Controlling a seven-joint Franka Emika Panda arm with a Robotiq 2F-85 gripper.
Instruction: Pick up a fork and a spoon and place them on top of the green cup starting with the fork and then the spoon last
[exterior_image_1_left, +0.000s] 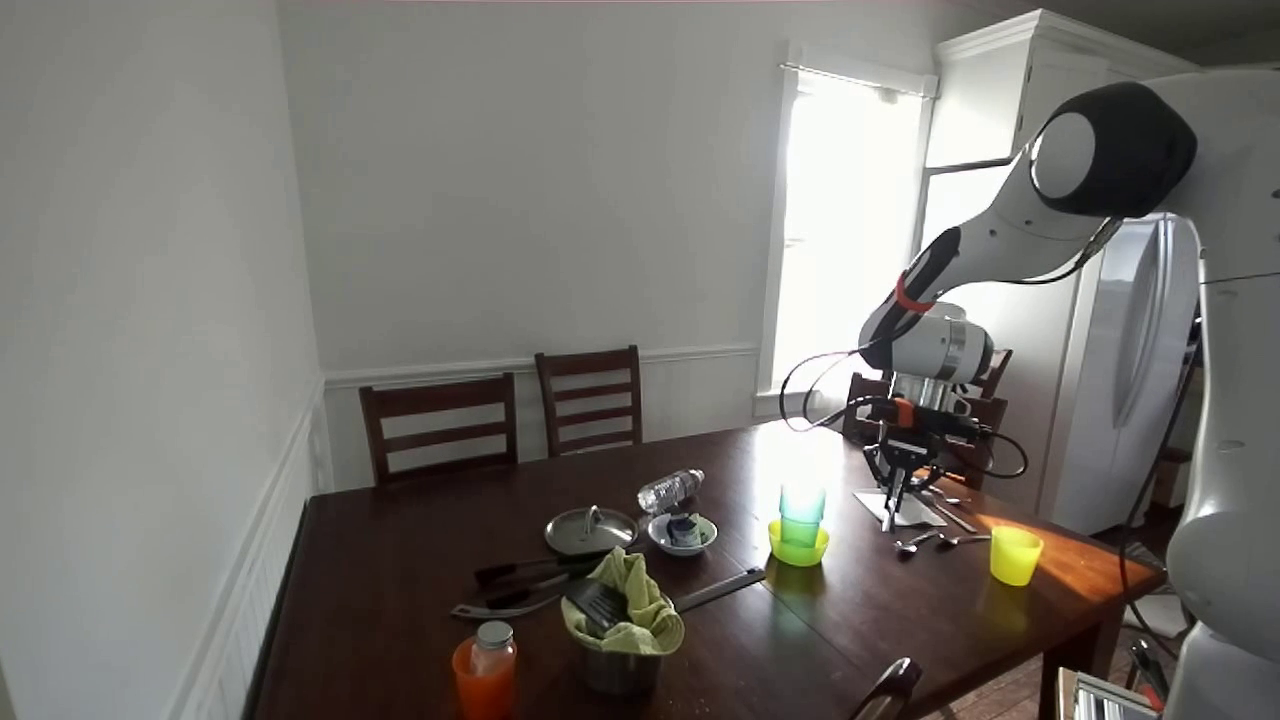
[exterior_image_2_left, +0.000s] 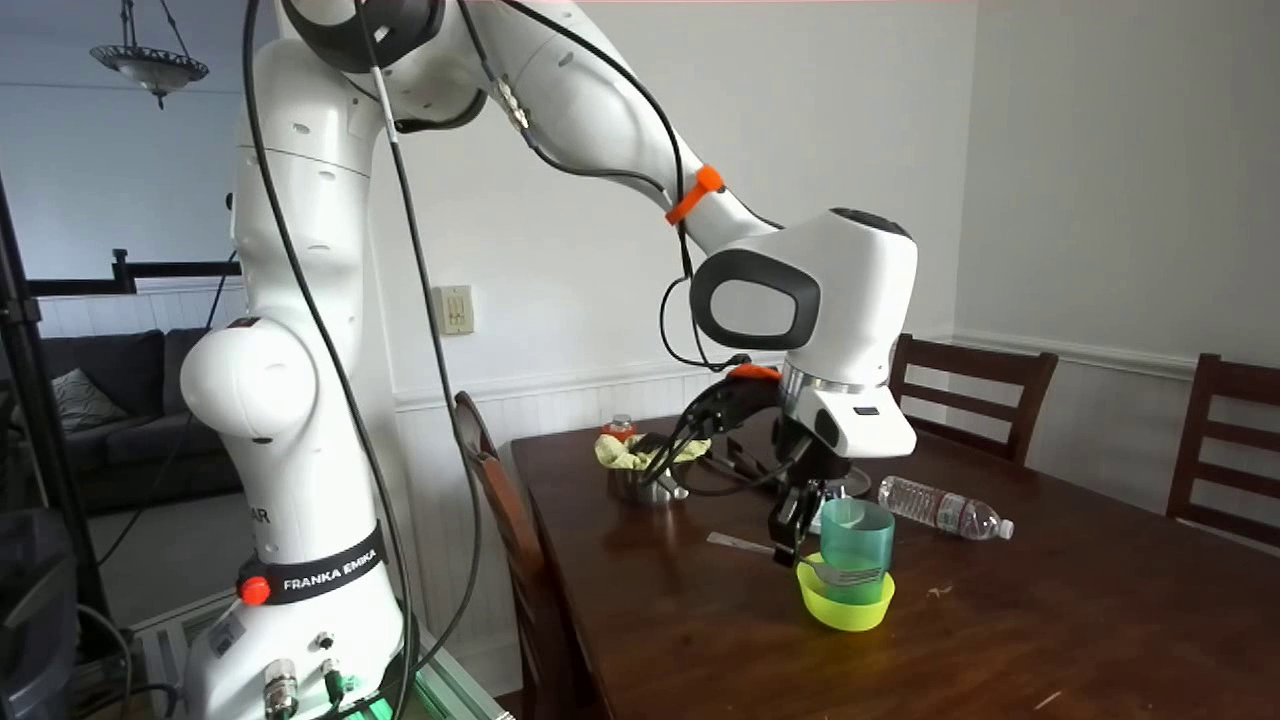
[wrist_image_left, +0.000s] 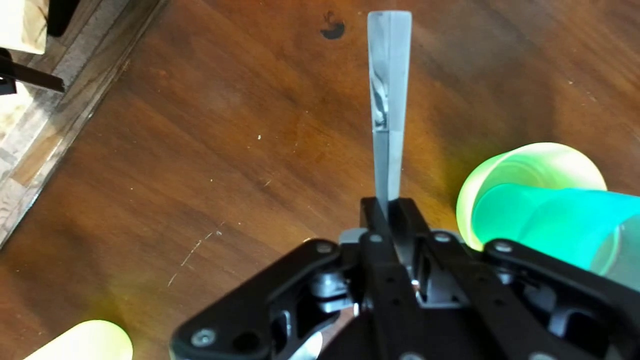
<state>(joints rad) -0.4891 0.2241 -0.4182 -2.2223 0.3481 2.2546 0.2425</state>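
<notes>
The fork (exterior_image_2_left: 850, 577) is in my gripper (exterior_image_2_left: 785, 552), whose fingers are shut around its middle. In an exterior view its tines point toward the green cup's side. Its flat handle (wrist_image_left: 391, 75) sticks out ahead of the fingertips in the wrist view, above the table. A bright yellow tumbler (exterior_image_1_left: 1016, 555) stands upright near the table's edge. Part of that tumbler (wrist_image_left: 90, 340) shows at the wrist view's lower left, apart from the gripper. A spoon (exterior_image_1_left: 906, 547) lies on the table among several utensils, between the tumbler and the green cup.
The green cup (exterior_image_2_left: 857, 535) stands inside a lime-yellow bowl (exterior_image_2_left: 848, 612), close beside the gripper. White paper (exterior_image_1_left: 915, 512) lies near the utensils. Farther off are a water bottle (exterior_image_1_left: 670, 490), a pot (exterior_image_1_left: 620, 668) and an orange cup (exterior_image_1_left: 485, 692). The table edge (wrist_image_left: 85, 125) runs along the wrist view's left.
</notes>
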